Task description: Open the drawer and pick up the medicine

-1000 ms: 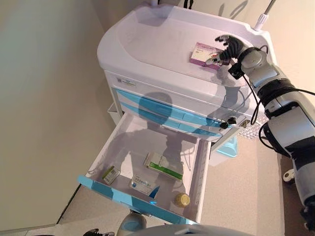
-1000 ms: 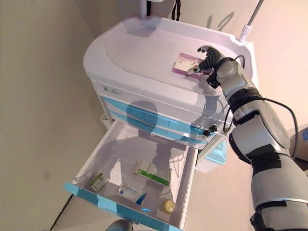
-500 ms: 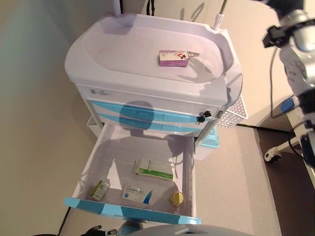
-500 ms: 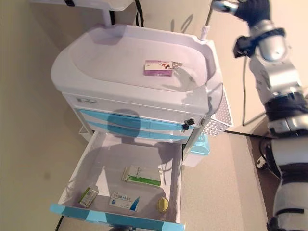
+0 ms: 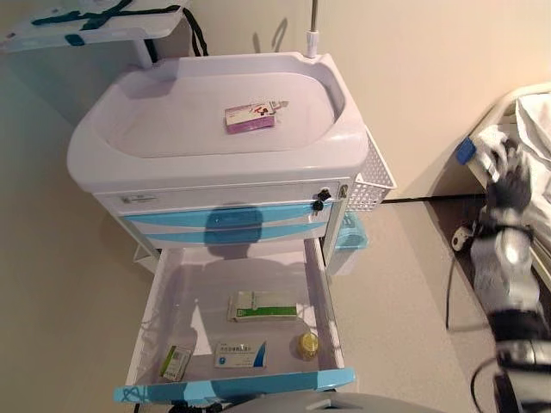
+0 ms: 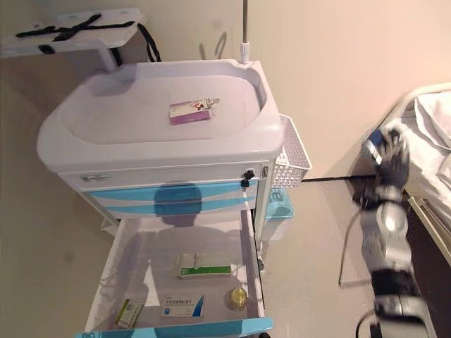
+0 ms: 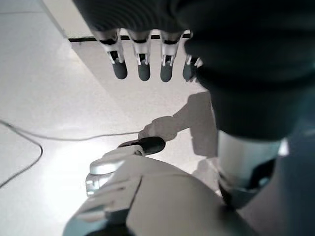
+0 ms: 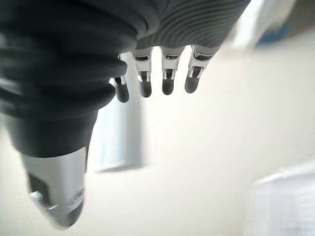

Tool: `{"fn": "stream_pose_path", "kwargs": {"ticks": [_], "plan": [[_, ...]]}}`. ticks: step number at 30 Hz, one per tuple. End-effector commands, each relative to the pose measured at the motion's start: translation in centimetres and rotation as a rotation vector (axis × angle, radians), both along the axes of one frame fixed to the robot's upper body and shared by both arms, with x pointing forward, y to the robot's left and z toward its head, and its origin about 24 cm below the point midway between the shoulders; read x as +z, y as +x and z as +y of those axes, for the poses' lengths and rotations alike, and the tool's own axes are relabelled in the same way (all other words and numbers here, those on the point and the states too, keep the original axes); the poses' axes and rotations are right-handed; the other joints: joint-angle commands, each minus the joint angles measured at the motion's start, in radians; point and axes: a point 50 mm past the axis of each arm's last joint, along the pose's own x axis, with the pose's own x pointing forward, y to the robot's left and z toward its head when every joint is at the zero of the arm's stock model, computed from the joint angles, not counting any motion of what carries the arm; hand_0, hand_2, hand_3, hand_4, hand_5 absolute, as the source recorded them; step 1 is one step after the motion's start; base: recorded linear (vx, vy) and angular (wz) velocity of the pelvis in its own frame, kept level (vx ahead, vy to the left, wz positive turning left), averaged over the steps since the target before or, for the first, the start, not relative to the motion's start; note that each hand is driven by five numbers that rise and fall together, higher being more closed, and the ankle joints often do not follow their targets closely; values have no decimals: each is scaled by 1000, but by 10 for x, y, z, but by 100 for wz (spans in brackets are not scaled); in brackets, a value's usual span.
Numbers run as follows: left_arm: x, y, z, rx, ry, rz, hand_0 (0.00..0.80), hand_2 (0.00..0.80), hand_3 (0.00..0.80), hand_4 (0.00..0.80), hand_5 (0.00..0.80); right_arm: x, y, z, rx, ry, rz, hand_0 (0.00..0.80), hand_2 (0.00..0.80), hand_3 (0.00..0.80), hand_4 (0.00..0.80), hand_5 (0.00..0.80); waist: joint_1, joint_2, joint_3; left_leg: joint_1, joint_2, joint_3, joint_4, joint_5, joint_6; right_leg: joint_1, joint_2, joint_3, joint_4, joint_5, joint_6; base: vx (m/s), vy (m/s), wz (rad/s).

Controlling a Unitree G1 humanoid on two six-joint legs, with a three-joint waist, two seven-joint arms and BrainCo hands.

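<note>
The bottom drawer (image 5: 155,297) of the white cart, white inside with a light-blue front panel, is pulled fully out. Four medicine items lie flat on its floor: a long white-and-green box (image 5: 263,305) near the middle, a white box with a blue corner (image 5: 240,354) toward the front, a small green box (image 5: 176,362) at the front left corner, and a small round yellow-capped jar (image 5: 307,345) at the front right. A purple-and-white medicine box (image 5: 250,117) lies flat on the cart's recessed white top.

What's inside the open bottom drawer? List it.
In the open drawer: a green-and-white box, a blue-and-white box, a small green box and a yellow-lidded jar. Nothing covers them; the front wall hides the nearest strip.
</note>
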Motion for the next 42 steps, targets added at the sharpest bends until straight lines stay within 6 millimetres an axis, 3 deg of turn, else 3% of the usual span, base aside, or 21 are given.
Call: {"fn": "stream_pose_path", "kwargs": {"ticks": [1,2,3,5,6,7,8,10,12,13,17,18,22,28,30,36,38,40,42], "plan": [[2,22,2,-78,27,-15,0,0,0,0,0,-24,-17,-9,-65,-77,123,0,0,0,0,0,5,-34,8,42,-64,-8,15,-97,59,-66,-35,-12,86,31,73,1,9,-19],[2,22,2,-78,27,-14,0,0,0,0,0,-24,-17,-9,-65,-76,123,0,0,0,0,0,5,-34,7,42,-65,-9,15,-98,59,-66,-36,-13,86,30,74,10,14,-7],[3,25,3,-89,31,-21,0,0,0,0,0,-68,-43,-9,-86,-69,328,0,0,0,0,0,-5,-34,13,45,-67,-12,13,-100,61,-67,-38,-14,92,27,75,7,22,-4],[5,31,4,-84,34,-39,0,0,0,0,0,-110,-65,0,-59,12,499,0,0,0,0,0,-17,-33,19,47,-68,-9,13,-102,64,-75,-40,-10,106,23,78,2,18,-1],[5,31,5,-83,34,-39,0,0,0,0,0,-110,-65,0,-58,12,499,0,0,0,0,0,-17,-33,19,47,-68,-8,13,-103,64,-76,-40,-10,108,22,78,-17,36,-1],[6,37,7,-82,40,-57,0,0,0,0,0,-138,-80,8,-8,2,673,0,0,0,0,0,-21,-34,32,47,-68,4,14,-104,67,-89,-42,-1,122,22,81,-15,23,-5],[6,37,7,-81,41,-58,0,0,0,0,0,-138,-79,8,-7,2,672,0,0,0,0,0,-21,-34,32,47,-68,5,14,-105,67,-90,-42,1,124,21,81,-21,43,-15],[9,42,14,-50,57,-82,0,0,0,0,0,-167,-104,14,33,0,873,0,0,0,0,0,-21,-34,51,48,-70,21,20,-111,73,-108,-41,11,149,16,84,-6,37,-17],[10,43,16,-36,61,-88,0,0,0,0,0,-175,-113,16,34,2,935,0,0,0,0,0,-19,-35,59,46,-71,25,27,-114,75,-114,-42,13,160,12,84,-5,27,-22],[12,45,20,-19,70,-106,0,0,0,0,0,-190,-129,23,75,-15,1054,0,0,0,0,0,-13,-33,74,41,-74,26,40,-119,78,-123,-44,12,177,5,84,-9,20,-20],[15,47,27,-9,90,-123,0,0,0,0,0,-202,-144,30,164,-76,1192,0,0,0,0,0,-4,-37,108,16,-78,16,78,-127,78,-139,-50,-2,204,-6,81,-62,-18,-6],[17,49,31,-3,103,-134,0,0,0,0,0,-209,-155,33,179,-78,1271,0,0,0,0,0,8,-37,137,-13,-80,7,112,-129,76,-156,-54,-12,229,-14,76,-66,-34,2],[19,51,36,6,116,-144,0,0,0,0,0,-213,-158,38,198,-77,1303,0,0,0,0,0,18,-37,157,-43,-82,-15,137,-124,71,-168,-58,-33,246,-22,66,-65,-71,11],[22,66,31,-18,129,-187,0,0,0,0,0,-211,-133,51,254,-123,1245,0,0,0,0,0,34,-26,217,-141,-88,-66,181,-96,54,-242,-72,-81,305,-39,44,-125,-78,41],[24,82,24,-69,127,-225,0,0,0,0,0,-205,-115,55,271,-148,1195,0,0,0,0,0,39,-22,250,-208,-93,-87,236,-91,48,-292,-85,-99,352,-49,35,-163,-89,38],[33,113,10,-166,130,-309,0,0,0,0,0,-199,-96,61,313,-214,1148,0,0,0,0,0,40,-17,293,-334,-101,-116,358,-103,42,-385,-110,-121,463,-80,22,-111,-45,35],[37,88,34,-261,172,-317,0,0,0,0,0,-194,-96,52,303,-230,1116,0,0,0,0,0,57,8,317,-396,-114,-142,417,-111,40,-428,-130,-141,527,-102,20,-118,-20,20],[36,76,37,-175,135,-329,0,0,0,0,0,-192,-95,52,294,-235,1087,0,0,0,0,0,67,16,326,-421,-119,-155,443,-115,39,-449,-139,-147,558,-113,18,-85,-10,41],[34,76,35,-239,162,-300,0,0,0,0,0,-191,-93,53,292,-236,1078,0,0,0,0,0,67,18,337,-474,-119,-154,490,-129,40,-504,-148,-146,612,-127,13,-82,0,38]]}}
